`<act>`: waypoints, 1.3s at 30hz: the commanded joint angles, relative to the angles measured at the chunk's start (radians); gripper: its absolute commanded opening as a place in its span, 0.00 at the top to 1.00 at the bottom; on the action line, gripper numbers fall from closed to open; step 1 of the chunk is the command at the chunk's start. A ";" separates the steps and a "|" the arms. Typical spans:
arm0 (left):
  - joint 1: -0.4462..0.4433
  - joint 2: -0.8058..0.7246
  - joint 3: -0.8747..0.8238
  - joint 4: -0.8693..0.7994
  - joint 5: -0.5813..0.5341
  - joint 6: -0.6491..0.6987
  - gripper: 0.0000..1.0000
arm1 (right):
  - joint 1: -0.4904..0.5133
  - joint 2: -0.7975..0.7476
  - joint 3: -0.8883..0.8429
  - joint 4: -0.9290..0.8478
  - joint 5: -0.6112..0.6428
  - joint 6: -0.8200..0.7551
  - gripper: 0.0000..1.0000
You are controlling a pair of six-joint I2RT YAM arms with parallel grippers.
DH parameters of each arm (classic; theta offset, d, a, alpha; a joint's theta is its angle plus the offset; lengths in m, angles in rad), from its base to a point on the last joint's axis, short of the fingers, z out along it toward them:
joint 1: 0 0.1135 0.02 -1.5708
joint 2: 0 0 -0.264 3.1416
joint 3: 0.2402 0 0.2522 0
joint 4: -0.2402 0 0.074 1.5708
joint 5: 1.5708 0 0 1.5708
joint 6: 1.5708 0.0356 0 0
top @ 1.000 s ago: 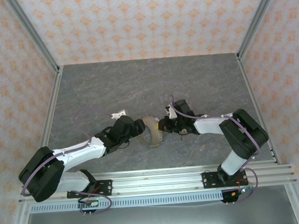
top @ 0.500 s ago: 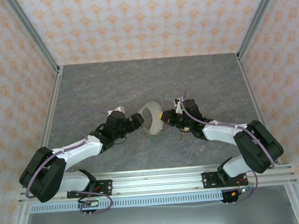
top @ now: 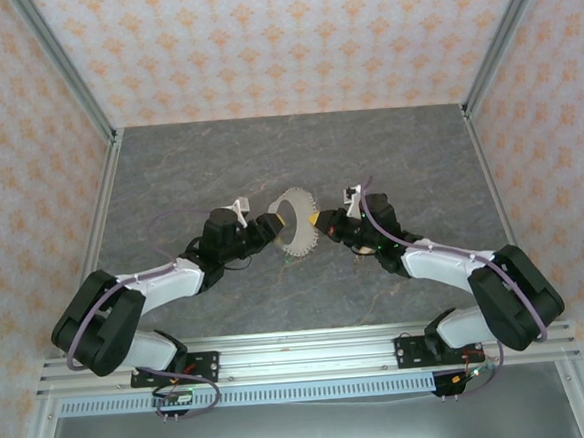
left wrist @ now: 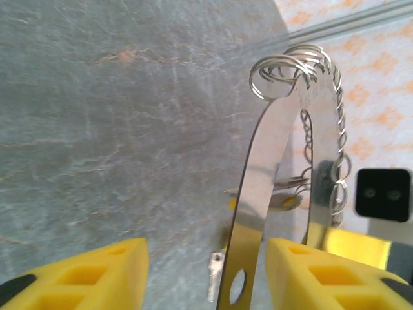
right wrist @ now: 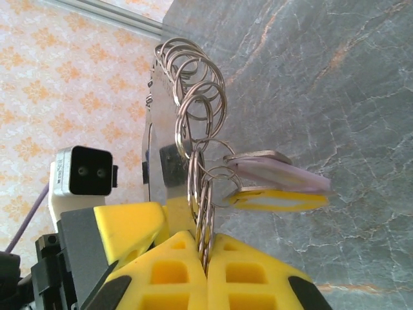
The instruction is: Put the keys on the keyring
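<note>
The keyring (top: 294,222) is a shiny metal band strung with several wire rings, held upright above the table between both grippers. My right gripper (right wrist: 205,248) is shut on a bunch of its wire rings (right wrist: 200,123). Two keys hang from those rings, one yellow-headed (right wrist: 284,200) and one pale purple-headed (right wrist: 277,171). My left gripper (left wrist: 206,258) is open, and the keyring's band (left wrist: 258,213) runs between its yellow fingers (left wrist: 84,274), close to the right one. A small silvery key-like piece (left wrist: 215,284) lies on the table beneath.
The grey stone-patterned tabletop (top: 188,166) is walled by patterned panels and aluminium posts (top: 490,35). The two grippers face each other mid-table, left gripper (top: 270,225) and right gripper (top: 320,223), about a keyring's width apart. A rail (top: 301,354) runs along the near edge.
Both grippers and the keyring have moved farther from the near edge. The left gripper's jaws widened, then narrowed around the band. The right gripper stayed shut on the rings.
</note>
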 commanded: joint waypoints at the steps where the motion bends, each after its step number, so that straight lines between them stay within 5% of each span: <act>1: 0.008 0.011 0.006 0.141 0.076 -0.036 0.57 | -0.004 -0.033 -0.005 0.072 -0.016 0.013 0.98; 12: 0.008 -0.119 0.037 0.015 0.062 0.037 1.00 | -0.003 -0.038 -0.006 0.058 -0.013 -0.016 0.94; 18: 0.007 -0.215 0.085 -0.099 0.063 0.141 1.00 | -0.004 -0.093 -0.002 0.017 0.010 -0.061 0.80; 22: 0.008 -0.290 0.145 -0.239 0.062 0.293 1.00 | -0.005 -0.208 -0.002 -0.095 0.094 -0.147 0.57; 29: 0.002 -0.368 0.377 -0.628 0.102 0.734 1.00 | -0.004 -0.466 0.021 -0.298 0.358 -0.472 0.37; 33: -0.022 -0.309 0.604 -0.975 0.145 1.054 1.00 | -0.005 -0.519 0.030 -0.243 0.412 -0.721 0.39; 39: -0.029 -0.086 1.028 -1.544 0.097 1.296 1.00 | -0.001 -0.463 0.006 -0.067 0.345 -0.895 0.52</act>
